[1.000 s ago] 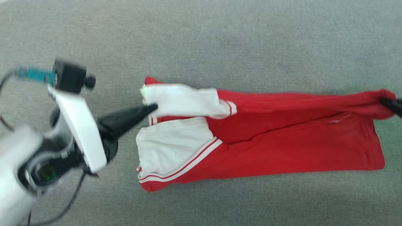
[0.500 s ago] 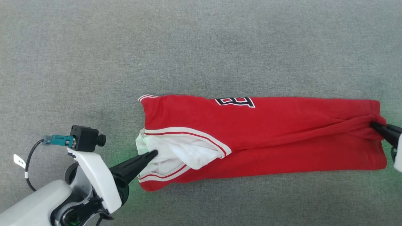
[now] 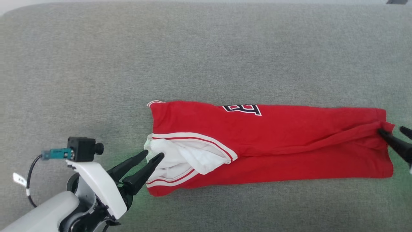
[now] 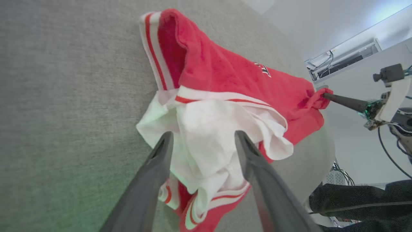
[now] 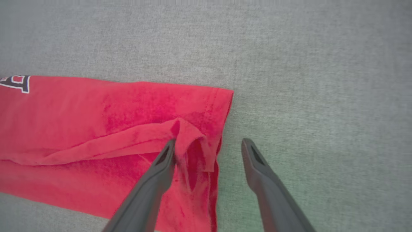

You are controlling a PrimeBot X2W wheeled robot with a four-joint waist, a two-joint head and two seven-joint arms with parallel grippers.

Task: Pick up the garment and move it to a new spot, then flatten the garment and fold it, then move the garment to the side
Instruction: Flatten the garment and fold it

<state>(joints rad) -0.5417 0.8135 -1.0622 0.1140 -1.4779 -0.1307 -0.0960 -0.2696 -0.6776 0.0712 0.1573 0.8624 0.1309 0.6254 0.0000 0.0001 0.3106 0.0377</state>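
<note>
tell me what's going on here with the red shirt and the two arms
A two-armed robot is working on a red garment that lies in a long folded strip on a grey fabric surface. The left jaws stand open around the bunched white sleeve at one end. The right jaws stand open at the hem end, with one finger against a raised red fold. Neither is gripping, and the garment rests on the surface.
</note>
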